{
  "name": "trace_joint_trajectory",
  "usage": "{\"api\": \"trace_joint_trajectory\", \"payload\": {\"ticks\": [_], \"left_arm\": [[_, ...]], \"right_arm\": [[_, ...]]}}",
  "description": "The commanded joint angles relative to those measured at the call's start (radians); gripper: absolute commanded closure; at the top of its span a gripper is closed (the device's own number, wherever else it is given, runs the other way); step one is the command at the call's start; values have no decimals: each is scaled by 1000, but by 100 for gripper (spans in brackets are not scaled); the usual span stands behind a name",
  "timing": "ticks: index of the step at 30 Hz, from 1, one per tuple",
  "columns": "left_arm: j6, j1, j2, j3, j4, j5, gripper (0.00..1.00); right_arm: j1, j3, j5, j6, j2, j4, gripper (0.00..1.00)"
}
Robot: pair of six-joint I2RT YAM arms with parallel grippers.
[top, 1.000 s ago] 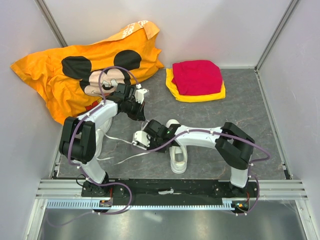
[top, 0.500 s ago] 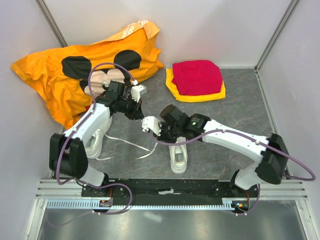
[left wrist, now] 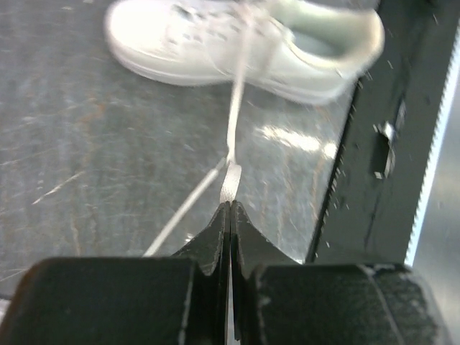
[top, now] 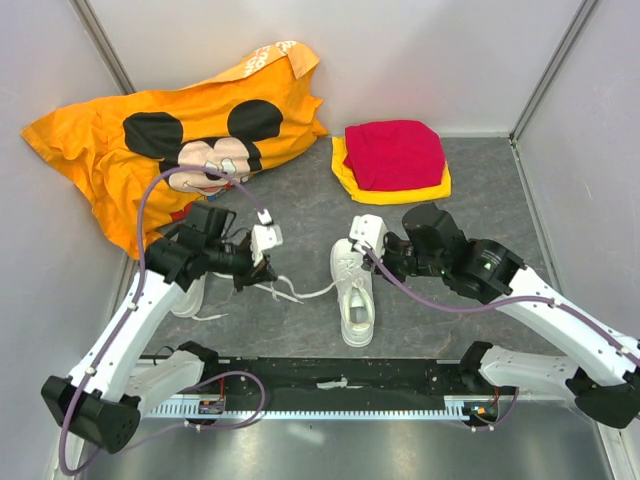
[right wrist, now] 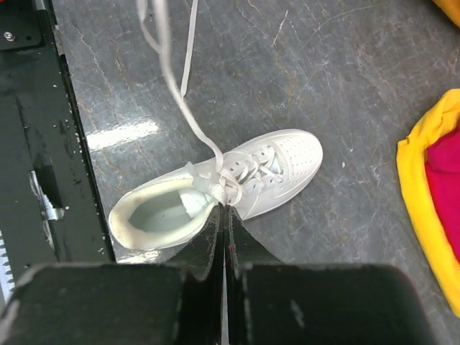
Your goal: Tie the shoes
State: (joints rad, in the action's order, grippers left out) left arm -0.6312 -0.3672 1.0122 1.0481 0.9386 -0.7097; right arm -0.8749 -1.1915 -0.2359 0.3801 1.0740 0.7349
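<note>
Both arms have swung apart since half a second ago, stretching the laces. The white sneaker (top: 356,300) lies on the grey table (top: 517,210) between them, heel nearest the bases. The left gripper (left wrist: 230,206), off to its left, is pinched tight on a lace (left wrist: 231,180). The right gripper (right wrist: 225,210), over its tongue, is likewise clamped on lace.

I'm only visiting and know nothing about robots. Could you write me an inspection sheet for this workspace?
Surface: grey table, scuffed and scratched.
Job's things: middle shoe untied, its lace stretched toward the left; second shoe partly under the left arm.
Clutter: orange shirt back left; red and yellow cloths at the back.
Grippers: left gripper shut on the lace; right gripper shut above the middle shoe, its hold on a lace unclear.
Cables: purple cable along each arm.
Surroundings: white walls on three sides.
</note>
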Motion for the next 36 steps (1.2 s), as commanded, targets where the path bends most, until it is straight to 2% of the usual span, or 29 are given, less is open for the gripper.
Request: {"api": "trace_joint_trajectory", "payload": {"ticks": [1,5,13,18,21,22,23,24,25,28,32,36], "left_arm": [[-196,-88,-72,-86,98,-5,99],[-191,-220,-57,-141,48,21,98],[-157,-384,-26,-241,-173,104,98],[-183,-458,20,-278,-274,161,98],[-188,-472,37,-275,-277,193,82],[-171,-467,37,-252,-277,202,69],[-151,-457,32,-240,-282,197,63],[-93,-441,5,-226,-308,182,57],[-63,-405,-13,-209,-326,159,47],[50,-391,-86,-218,-475,102,30],[181,-392,-75,-232,-667,67,27],[214,-397,-9,-246,-840,33,28]], "right_arm": [[7,49,9,-59,-58,21,100],[11,79,49,-81,-111,46,100],[11,190,155,-98,-190,55,100],[17,231,141,-103,-204,-3,100],[17,253,93,-124,-195,-23,100],[19,253,66,-132,-189,-26,100],[20,253,23,-139,-190,-31,100],[19,253,4,-159,-194,-51,100],[19,253,-8,-167,-204,-63,100],[19,244,-17,-193,-209,-115,100],[20,231,-34,-228,-189,-157,100],[22,242,-43,-260,-184,-189,100]]}}
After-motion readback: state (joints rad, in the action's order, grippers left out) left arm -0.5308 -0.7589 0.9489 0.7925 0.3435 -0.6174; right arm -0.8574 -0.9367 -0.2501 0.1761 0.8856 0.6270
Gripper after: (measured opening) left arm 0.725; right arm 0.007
